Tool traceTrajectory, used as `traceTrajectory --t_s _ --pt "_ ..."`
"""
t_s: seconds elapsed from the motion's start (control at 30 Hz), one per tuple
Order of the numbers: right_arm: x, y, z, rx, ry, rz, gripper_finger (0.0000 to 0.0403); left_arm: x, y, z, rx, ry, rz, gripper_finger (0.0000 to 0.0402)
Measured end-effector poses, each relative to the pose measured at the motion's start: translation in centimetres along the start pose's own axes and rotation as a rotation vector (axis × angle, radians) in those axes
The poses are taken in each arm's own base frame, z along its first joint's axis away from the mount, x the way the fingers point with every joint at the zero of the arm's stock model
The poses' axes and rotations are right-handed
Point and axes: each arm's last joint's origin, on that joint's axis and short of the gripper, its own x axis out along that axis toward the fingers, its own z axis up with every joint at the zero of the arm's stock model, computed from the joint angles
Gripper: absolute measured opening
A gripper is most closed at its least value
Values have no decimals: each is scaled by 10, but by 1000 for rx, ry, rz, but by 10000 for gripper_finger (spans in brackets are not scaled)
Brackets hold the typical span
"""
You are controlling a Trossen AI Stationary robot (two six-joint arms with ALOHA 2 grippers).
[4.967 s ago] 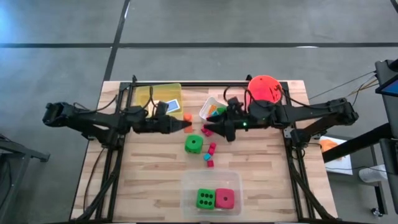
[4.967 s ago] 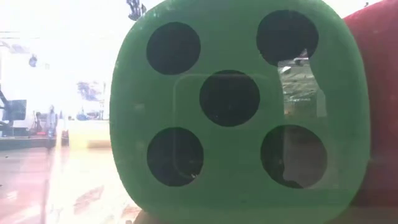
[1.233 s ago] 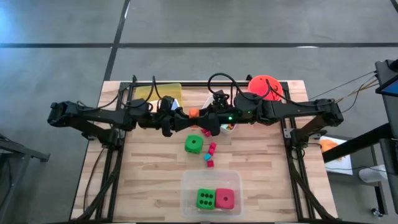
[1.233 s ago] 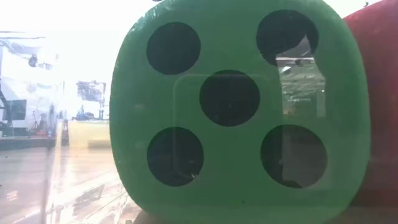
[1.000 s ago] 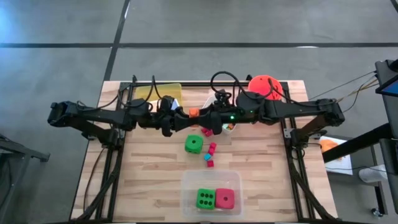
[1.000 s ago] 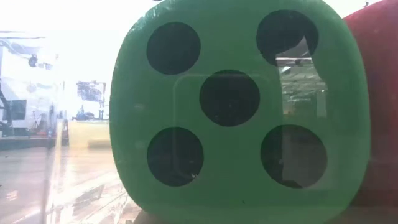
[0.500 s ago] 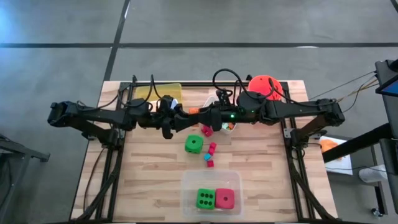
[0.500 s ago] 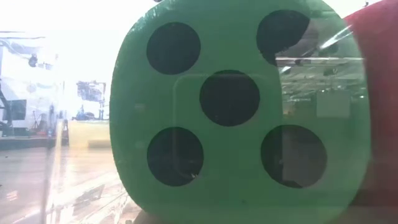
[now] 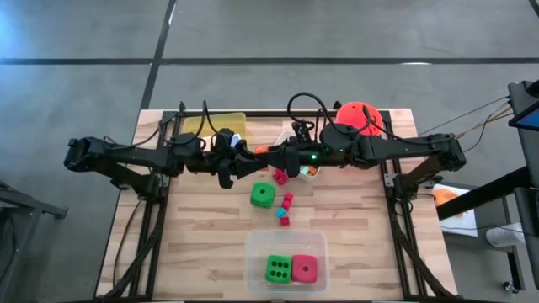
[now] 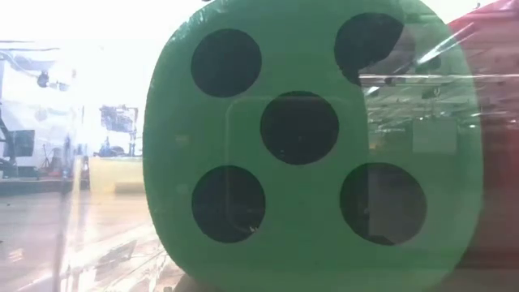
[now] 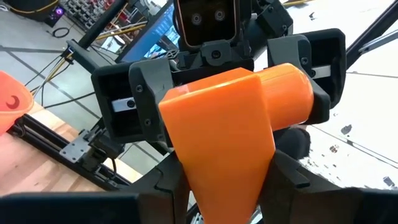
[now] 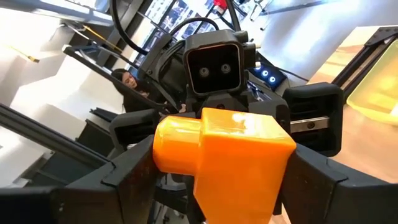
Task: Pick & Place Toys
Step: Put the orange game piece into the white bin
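Observation:
An orange plastic block point(image 9: 263, 150) is held in the air over the table's far middle between my two grippers. My left gripper point(image 9: 251, 160) comes from the table's left and my right gripper point(image 9: 278, 160) from the right, tip to tip, and both are shut on the block. It fills the left wrist view point(image 11: 217, 130) and the right wrist view point(image 12: 230, 155). A green die point(image 9: 263, 195) and a few small pink and blue blocks point(image 9: 285, 209) lie on the table below. My left gripper pinches the block's narrower end point(image 11: 217, 193) between its two fingers, level, from the table's left. The block is lifted clear of the table. My right gripper pinches the block's wider end, with the round stub point(image 11: 289, 93), between its two fingers point(image 11: 146, 106), level, from the table's right.
A clear tub point(image 9: 286, 240) near the front edge holds a green die point(image 10: 308, 138) and a pink die point(image 10: 495, 122). A yellow tub point(image 9: 210, 124), a white tub point(image 9: 290, 139) with small blocks and an orange bucket point(image 9: 358, 116) stand at the far edge.
Both grippers have stayed together at the orange block, which has been lifted a little higher. The right arm's wrist and cable have shifted slightly toward the far edge.

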Motion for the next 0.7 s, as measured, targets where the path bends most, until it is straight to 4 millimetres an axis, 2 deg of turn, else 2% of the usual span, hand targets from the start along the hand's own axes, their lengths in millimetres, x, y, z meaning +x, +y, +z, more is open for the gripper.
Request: traceTrajectory --t_s 0.13,0.43,0.57,0.7 --pt "0 0 0 -4 5 0 262 0 0 0 -23 2 0 139" --pt "-1 1 1 -30 -1 5 253 0 2 -3 -145 26 4 319" --pt "0 0 1 -51 4 3 253 1 2 -3 -153 43 -7 367" --pt "-3 -3 5 -86 31 -17 253 0 3 -6 -195 90 -12 393"
